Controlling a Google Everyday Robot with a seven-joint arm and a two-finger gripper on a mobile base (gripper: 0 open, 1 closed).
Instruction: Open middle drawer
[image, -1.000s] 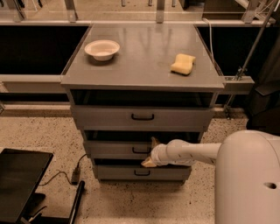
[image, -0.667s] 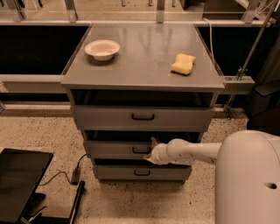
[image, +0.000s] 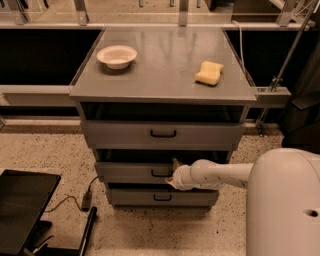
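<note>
Gripper (image: 172, 174) at middle drawer (image: 127, 171) handle (image: 161, 173), grip state can't tell; grasp step, next probably pull straight out.

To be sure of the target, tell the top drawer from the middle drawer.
The top drawer has a taller, wider front; the middle drawer is lower and narrower. The top drawer's handle is free; the gripper sits at the middle drawer's handle. Both are grey with a black loop handle at centre.
</note>
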